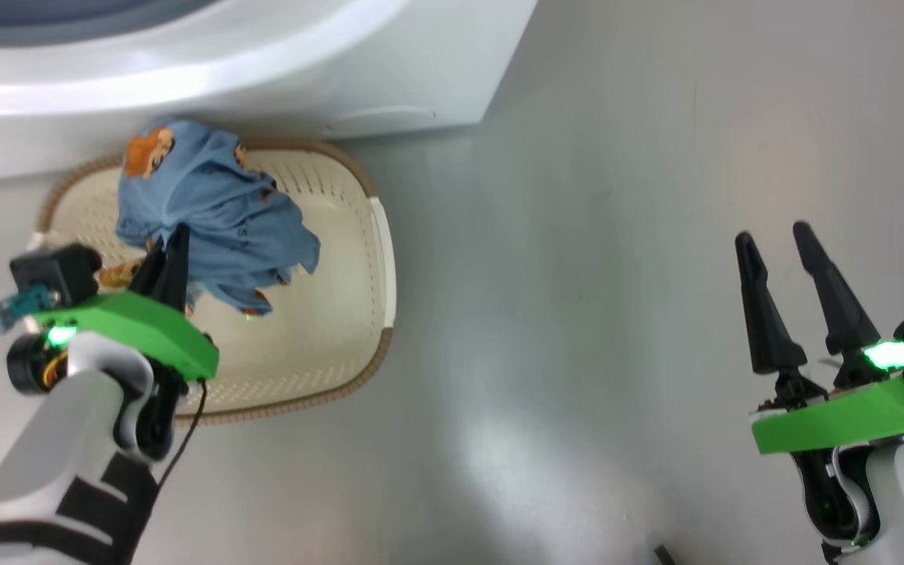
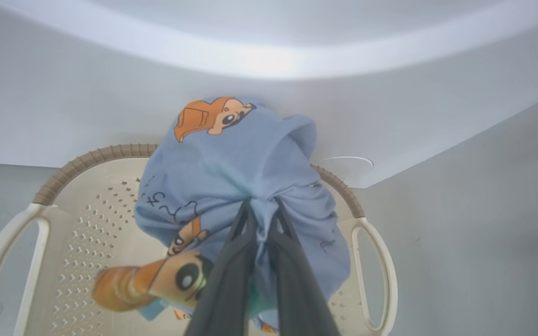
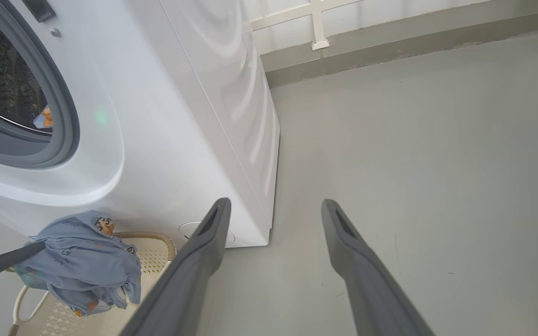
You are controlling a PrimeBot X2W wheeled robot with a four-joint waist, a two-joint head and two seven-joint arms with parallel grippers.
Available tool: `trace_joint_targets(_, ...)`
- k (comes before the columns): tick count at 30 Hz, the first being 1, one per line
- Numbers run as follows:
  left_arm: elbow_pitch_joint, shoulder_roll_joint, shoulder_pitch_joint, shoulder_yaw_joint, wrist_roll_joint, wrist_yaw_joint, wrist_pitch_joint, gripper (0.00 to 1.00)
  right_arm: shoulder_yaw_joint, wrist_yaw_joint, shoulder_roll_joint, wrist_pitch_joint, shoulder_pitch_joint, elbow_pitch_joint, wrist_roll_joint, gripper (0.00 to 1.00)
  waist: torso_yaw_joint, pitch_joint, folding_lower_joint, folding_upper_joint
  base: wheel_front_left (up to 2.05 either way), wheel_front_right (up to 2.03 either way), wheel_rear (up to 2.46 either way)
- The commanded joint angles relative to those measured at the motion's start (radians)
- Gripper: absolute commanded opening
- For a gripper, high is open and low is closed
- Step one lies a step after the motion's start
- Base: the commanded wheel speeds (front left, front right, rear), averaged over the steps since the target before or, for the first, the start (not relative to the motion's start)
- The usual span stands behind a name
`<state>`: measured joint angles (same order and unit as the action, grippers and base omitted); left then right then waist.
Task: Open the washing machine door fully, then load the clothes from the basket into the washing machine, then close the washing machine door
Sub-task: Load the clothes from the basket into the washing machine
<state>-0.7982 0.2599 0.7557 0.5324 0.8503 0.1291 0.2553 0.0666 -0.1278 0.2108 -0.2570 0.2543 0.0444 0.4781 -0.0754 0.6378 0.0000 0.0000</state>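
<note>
Washing machine (image 3: pixel 194 116): a big white box. Its drum mouth (image 3: pixel 7 93) stands open, with one blue-and-orange scrap of cloth (image 3: pixel 44 116) lying inside.

Floor (image 1: pixel 617 314): bare grey all round the machine.

Basket (image 1: pixel 326 329): on the floor, tight against the machine's front and below the mouth. No other cloth is seen in the part of it that shows.

Garment (image 1: pixel 216 204): light blue with orange cartoon faces, bunched and hanging above the basket, close to the machine's lower front.

Left gripper (image 1: pixel 173 235): jaws clenched on the garment's gathered middle, with the cloth drooping below them.

Right gripper (image 1: pixel 772 234): jaws spread with nothing in them, out past the machine's right-hand corner and well apart from it.

Key relation: the mouth lies above and beyond the held garment. The next move looks like lift, then push in, and the left arm is the nearer one.

The right wrist view has mouth and garment in one shot, so it shows the height gap. The left wrist view shows the pinch close up. The head view looks down on the basket and both grippers.
</note>
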Motion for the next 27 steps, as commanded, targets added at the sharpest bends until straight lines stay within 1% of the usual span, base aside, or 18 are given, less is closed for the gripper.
trace_joint_targets(1, 0.034, 0.03, -0.045, -0.064, -0.036, 0.002, 0.006, 0.0, 0.018, -0.003, 0.014, -0.005, -0.047, -0.014, 0.004, 1.0, 0.03, -0.092, 0.0, 0.0, 0.0, 0.0, 0.0)
trace_joint_targets(6, 0.106, 0.018, -0.135, -0.154, -0.138, 0.002, 0.006, 0.0, 0.022, -0.003, 0.025, -0.005, -0.084, 0.004, 0.011, 1.0, 0.043, -0.167, 0.0, 0.0, 0.0, 0.0, 0.0)
trace_joint_targets(13, 0.221, 0.004, -0.253, -0.272, -0.251, 0.002, 0.006, 0.0, 0.021, -0.003, 0.038, -0.005, -0.139, 0.022, 0.018, 1.0, 0.059, -0.271, 0.0, 0.0, 0.0, 0.0, 0.0)
trace_joint_targets(27, 0.48, -0.034, -0.53, -0.426, -0.395, 0.002, 0.006, 0.0, -0.01, -0.003, 0.067, -0.005, -0.278, 0.03, 0.034, 1.0, 0.082, -0.446, 0.0, 0.0, 0.0, 0.0, 0.0)
